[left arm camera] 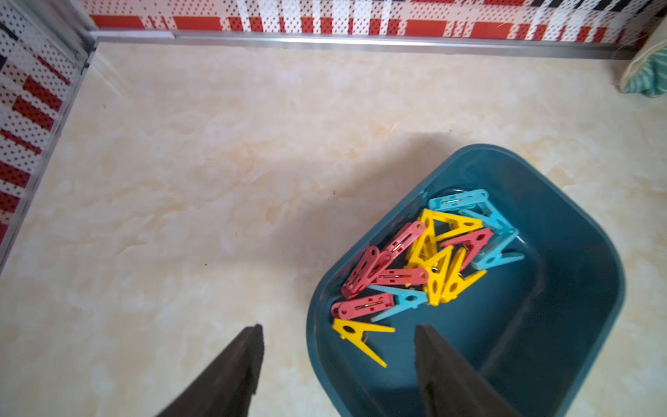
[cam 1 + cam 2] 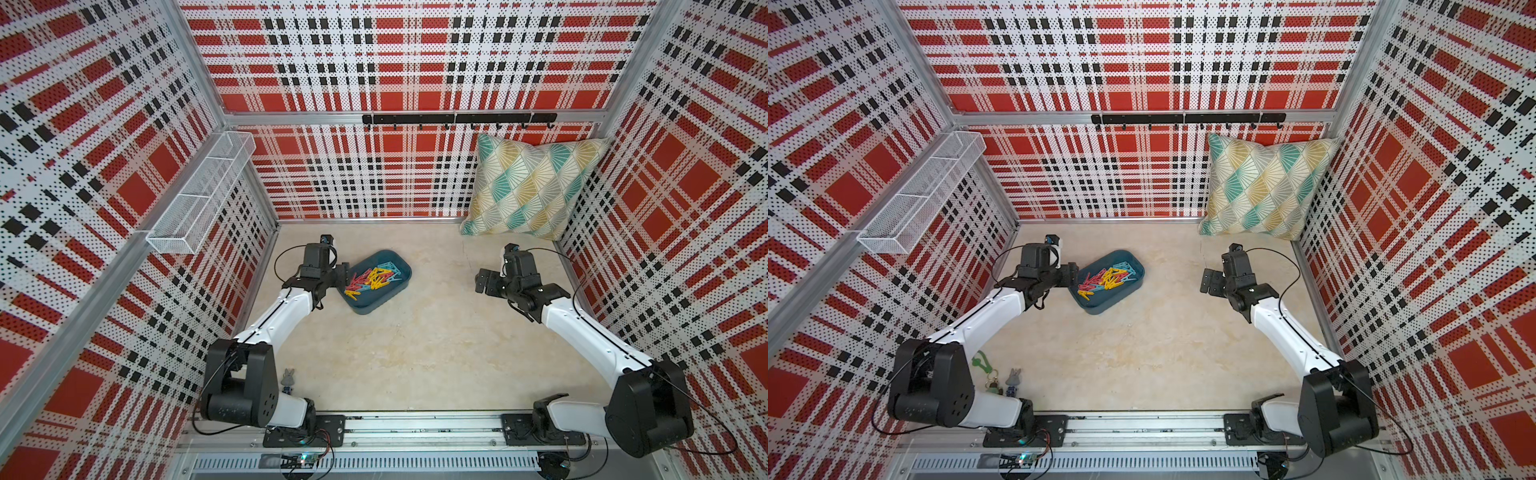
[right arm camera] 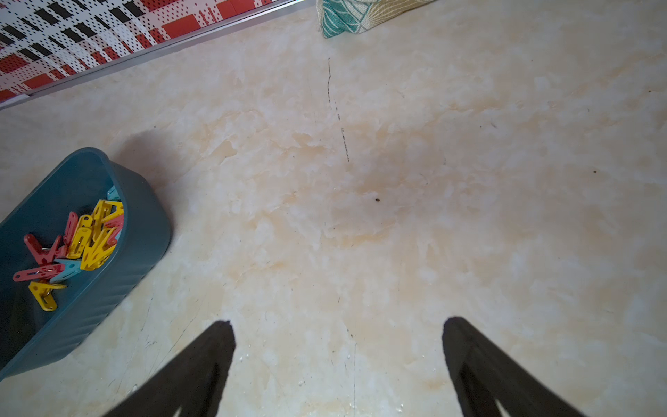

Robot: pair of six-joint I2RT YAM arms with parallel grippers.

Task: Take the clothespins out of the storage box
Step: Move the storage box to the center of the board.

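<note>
1. Your left gripper [image 1: 339, 326] has its jaws parted and empty. They are in the air at the left end of the storage box [image 1: 577, 289].
2. Your right gripper [image 3: 340, 321] is spread wide over the bare marbled tabletop [image 3: 397, 180], gripping nothing, well apart from the box.
3. The clothespins [image 1: 426, 260], yellow, pink and light blue, lie heaped inside the box, just beside your left gripper.

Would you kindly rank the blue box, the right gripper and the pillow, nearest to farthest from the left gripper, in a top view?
1. The blue box: right at the left gripper, left side.
2. The right gripper: across the table, right side.
3. The pillow: far right corner.
</note>
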